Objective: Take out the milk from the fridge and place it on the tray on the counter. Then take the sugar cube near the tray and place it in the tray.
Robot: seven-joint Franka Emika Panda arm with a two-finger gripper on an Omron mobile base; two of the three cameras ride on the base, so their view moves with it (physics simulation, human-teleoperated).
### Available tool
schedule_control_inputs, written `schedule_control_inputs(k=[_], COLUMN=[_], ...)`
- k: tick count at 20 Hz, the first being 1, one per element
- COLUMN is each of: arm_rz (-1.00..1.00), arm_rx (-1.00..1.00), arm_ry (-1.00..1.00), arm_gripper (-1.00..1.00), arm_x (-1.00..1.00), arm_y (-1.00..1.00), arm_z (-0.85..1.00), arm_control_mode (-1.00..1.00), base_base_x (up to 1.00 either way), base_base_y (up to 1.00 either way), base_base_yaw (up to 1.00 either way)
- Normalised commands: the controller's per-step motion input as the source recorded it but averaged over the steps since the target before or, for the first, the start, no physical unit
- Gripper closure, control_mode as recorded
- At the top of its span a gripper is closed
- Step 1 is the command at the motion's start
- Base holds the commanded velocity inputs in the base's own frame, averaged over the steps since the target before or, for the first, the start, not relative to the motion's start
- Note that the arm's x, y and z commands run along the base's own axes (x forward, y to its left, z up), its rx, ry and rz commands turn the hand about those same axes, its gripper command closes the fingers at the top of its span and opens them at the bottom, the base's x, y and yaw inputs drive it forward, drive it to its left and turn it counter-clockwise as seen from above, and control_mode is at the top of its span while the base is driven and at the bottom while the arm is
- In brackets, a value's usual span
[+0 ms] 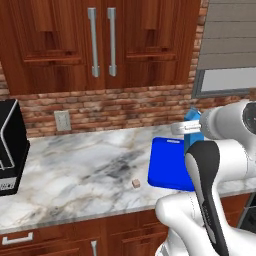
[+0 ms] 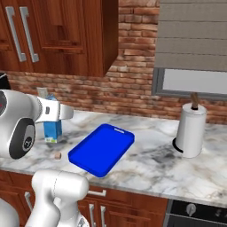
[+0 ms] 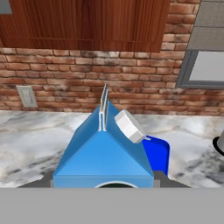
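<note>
Right up against our hand camera sits the milk (image 3: 103, 151), gabled top toward the lens with its white cap (image 3: 129, 126) off to one side, and our pincer (image 3: 103, 183) is clamped on it, one dark fingertip poking out at each lower corner of the carton. So we've got it held up off the counter (image 1: 80, 165). From the right base view, the milk (image 2: 52, 126) hangs at the end of the hand, above the marble and just to the left of the tray (image 2: 102, 149), not over it. The left base view puts the carton (image 1: 192, 131) mostly behind our own arm, with the tray (image 1: 167, 165) just below and in front of the pincer. Sugar cube (image 1: 135, 184) is sitting on the marble a bit left of the tray, lower than the pincer and apart from it; in the right base view we see the cube (image 2: 57, 155) almost straight under the carton, near the tray's left corner. Farther right of the pincer, past the tray, stands a paper-towel roll (image 2: 191, 131) under the window (image 2: 195, 82). Behind the pincer is brick wall with an outlet (image 3: 27, 96), wooden cabinets (image 1: 100, 42) above.
</note>
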Motion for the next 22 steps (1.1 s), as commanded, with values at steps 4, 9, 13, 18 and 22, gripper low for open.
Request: schedule_control_inputs(k=[4,9,13,18,22], arm_rz=[0.0,0.0,0.0,0.0,0.0], arm_rx=[0.0,0.0,0.0,0.0,0.0], arm_ry=[0.0,0.0,0.0,0.0,0.0], arm_gripper=[1.0,1.0,1.0,1.0,1.0], arm_x=[0.0,0.0,0.0,0.0,0.0], arm_y=[0.0,0.0,0.0,0.0,0.0], arm_z=[0.0,0.0,0.0,0.0,0.0], arm_control_mode=[1.0,1.0,1.0,1.0,1.0], base_base_x=[-0.06,-0.17,-0.01,0.0,-0.32], base_base_y=[-0.03,-0.07,-0.03,-0.02,0.0], base_base_yaw=[-0.03,-0.02,0.0,0.0,0.0])
